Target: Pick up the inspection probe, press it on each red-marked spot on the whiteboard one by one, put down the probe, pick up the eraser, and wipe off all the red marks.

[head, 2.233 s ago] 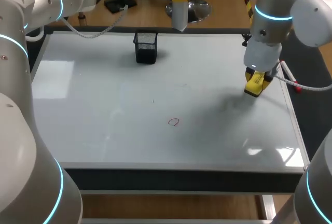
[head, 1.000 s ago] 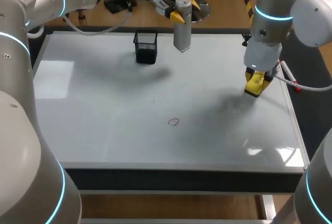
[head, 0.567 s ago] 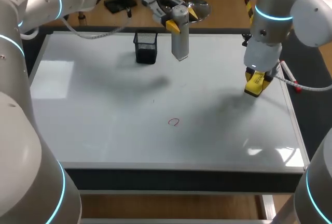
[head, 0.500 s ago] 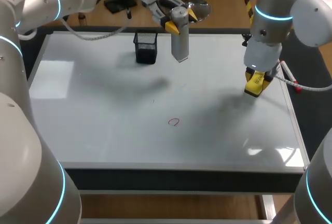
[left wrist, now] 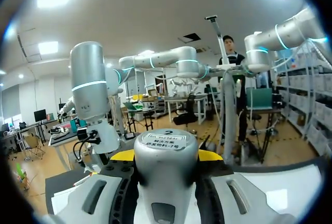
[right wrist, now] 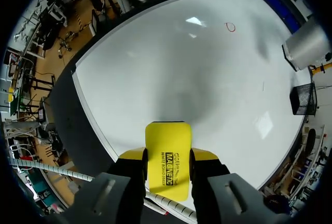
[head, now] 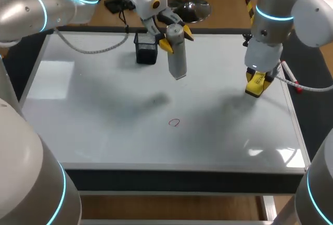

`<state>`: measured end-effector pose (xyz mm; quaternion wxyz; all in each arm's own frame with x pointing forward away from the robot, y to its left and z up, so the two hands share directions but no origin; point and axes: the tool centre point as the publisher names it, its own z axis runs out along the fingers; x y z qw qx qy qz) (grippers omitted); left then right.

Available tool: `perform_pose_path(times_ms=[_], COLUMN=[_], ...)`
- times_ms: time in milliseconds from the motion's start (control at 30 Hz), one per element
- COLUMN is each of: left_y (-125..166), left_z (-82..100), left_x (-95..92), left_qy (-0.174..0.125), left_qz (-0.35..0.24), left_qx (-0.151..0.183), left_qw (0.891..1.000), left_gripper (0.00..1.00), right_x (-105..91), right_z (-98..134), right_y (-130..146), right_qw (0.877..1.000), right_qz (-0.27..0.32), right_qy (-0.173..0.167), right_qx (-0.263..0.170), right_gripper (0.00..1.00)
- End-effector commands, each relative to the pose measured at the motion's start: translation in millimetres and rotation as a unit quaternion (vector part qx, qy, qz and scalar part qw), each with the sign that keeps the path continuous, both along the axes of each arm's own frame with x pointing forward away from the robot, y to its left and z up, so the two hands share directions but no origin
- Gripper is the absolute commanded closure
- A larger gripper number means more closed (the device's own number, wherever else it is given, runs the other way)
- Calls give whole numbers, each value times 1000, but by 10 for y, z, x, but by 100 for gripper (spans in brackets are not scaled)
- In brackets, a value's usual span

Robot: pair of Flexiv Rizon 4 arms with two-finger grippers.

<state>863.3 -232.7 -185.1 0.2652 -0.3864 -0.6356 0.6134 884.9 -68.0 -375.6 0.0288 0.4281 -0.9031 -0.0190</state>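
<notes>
The inspection probe (head: 177, 55), a grey cylinder, hangs tilted above the whiteboard (head: 93, 110), and my left gripper (head: 175, 38) is shut on its upper part. In the left wrist view the probe (left wrist: 166, 167) fills the gap between the left gripper's (left wrist: 166, 155) yellow tips. A small red mark (head: 174, 123) lies on the board nearer the front, below the probe's tip. My right gripper (head: 256, 82) is shut on the yellow eraser (head: 255, 85) just over the board's right side. The right wrist view shows the eraser (right wrist: 167, 159) held upright, with the red mark (right wrist: 230, 27) far ahead of it.
A black mesh holder (head: 146, 47) stands on the far part of the board, just left of the probe; it also shows in the right wrist view as a holder (right wrist: 303, 98) near the far edge. The whiteboard's metal frame (head: 295, 126) runs along the right.
My left arm has carried the probe from the board's far edge toward the middle and lower, nearer the red mark. The right arm and eraser have not moved.
</notes>
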Motion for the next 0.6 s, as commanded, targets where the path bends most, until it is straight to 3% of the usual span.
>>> perform_pose_path(times_ms=[33,600], left_y=[40,107], left_z=[30,-112], left_x=[-197,-656], left_qy=[-11,9], left_qz=[112,97], left_qx=[-11,-15], left_qw=[994,995], left_gripper=[100,100], right_x=[5,5], right_z=[4,4], right_y=[-5,-5], right_qw=[1000,1000], right_qz=[1,1], right_qy=[0,0], right_qx=[-1,-1], right_gripper=[100,100])
